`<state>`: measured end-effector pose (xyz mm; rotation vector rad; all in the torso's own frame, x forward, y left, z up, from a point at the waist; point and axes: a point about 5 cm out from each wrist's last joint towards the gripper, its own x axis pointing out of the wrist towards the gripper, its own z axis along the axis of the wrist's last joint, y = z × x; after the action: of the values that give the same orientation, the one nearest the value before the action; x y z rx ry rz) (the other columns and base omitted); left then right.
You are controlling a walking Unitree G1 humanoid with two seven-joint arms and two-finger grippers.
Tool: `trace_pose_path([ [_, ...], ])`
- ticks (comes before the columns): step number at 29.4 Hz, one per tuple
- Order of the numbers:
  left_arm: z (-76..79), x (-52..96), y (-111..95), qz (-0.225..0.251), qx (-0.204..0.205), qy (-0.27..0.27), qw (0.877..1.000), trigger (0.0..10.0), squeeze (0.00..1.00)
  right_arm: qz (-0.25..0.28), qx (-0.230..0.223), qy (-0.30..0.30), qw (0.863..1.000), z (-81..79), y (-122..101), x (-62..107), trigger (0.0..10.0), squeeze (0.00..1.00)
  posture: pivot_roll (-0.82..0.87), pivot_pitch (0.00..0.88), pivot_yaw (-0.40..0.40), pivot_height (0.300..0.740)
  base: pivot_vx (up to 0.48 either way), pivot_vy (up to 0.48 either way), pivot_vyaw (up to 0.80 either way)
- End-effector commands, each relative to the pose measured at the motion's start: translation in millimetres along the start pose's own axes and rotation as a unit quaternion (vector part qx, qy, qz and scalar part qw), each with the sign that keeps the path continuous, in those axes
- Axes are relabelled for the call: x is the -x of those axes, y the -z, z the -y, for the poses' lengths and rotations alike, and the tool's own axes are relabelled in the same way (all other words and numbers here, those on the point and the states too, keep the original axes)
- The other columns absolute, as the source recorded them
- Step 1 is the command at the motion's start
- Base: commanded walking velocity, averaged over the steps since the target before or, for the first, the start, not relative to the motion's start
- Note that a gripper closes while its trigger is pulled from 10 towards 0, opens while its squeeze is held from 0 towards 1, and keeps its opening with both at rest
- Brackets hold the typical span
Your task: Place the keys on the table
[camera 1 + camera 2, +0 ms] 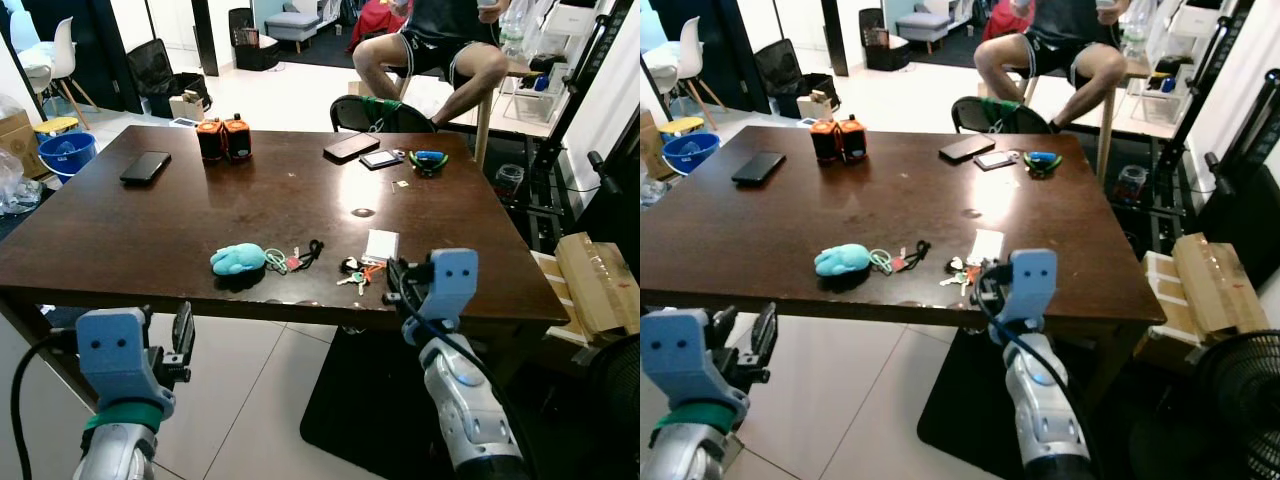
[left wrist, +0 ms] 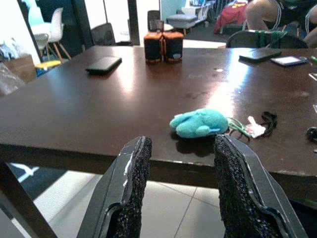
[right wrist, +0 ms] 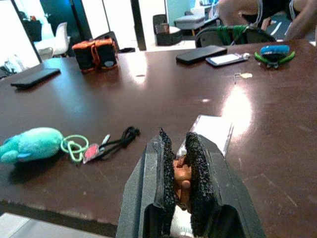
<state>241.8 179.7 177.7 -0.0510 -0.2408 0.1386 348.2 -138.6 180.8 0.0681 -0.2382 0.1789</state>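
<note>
Surface (image 1: 120,240): dark brown wood, rectangular, glossy, with window glare along the middle.

Keys (image 1: 357,273): small metal bunch with orange-red tags, lying on the surface near its front edge, just in front of a flat white card (image 1: 381,244). In the right wrist view an orange piece of the bunch (image 3: 181,177) sits between the rough black pads.

Right end effector (image 1: 396,277): at the front edge, directly beside the keys, its two long black fingers clenched narrowly on that orange piece. Blue wrist housing, silver forearm, black cable looped alongside.

Left end effector (image 2: 181,193): below and ahead of the front edge, released, fingers well apart; pads (image 2: 133,173) black and coarse-grained.

Plush toy (image 1: 238,259): soft, turquoise, rounded, resting left of the keys, with a green cord loop and a black strap (image 1: 308,252) trailing from it.

Two small cylindrical containers (image 1: 223,138): orange and black, side by side at the far side.

Black phone (image 1: 146,166): flat, far left. Two further flat devices (image 1: 352,146) at the far right, next to a blue and green object (image 1: 429,160).

Person (image 1: 430,55): seated beyond the surface, bare knees, dark shorts.

Blue bucket (image 1: 66,154): on the floor, far left.
</note>
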Motion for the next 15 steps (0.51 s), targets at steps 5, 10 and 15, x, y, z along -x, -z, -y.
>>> trace_pose_path([
  [5,-1.1,-0.5,-5.0,0.012,-0.007,0.01,1.0,10.0,0.0,0.006,0.005,-0.021,1.0,-7.8,-1.7,-2.3,10.0,0.0,-0.12,0.04,0.11,0.74,0.056,0.0,0.0],
  [10,-3.0,0.1,-9.0,0.017,-0.007,0.004,1.0,10.0,0.0,-0.002,-0.007,-0.021,1.0,-10.9,1.7,-1.1,10.0,0.0,-0.11,0.044,0.097,0.74,0.352,0.0,0.0],
  [15,-4.0,1.0,-9.7,0.015,-0.005,0.002,1.0,10.0,0.0,-0.003,-0.013,-0.024,1.0,-13.2,2.6,-1.1,10.0,0.0,-0.1,0.037,0.097,0.74,0.384,0.0,0.0],
])
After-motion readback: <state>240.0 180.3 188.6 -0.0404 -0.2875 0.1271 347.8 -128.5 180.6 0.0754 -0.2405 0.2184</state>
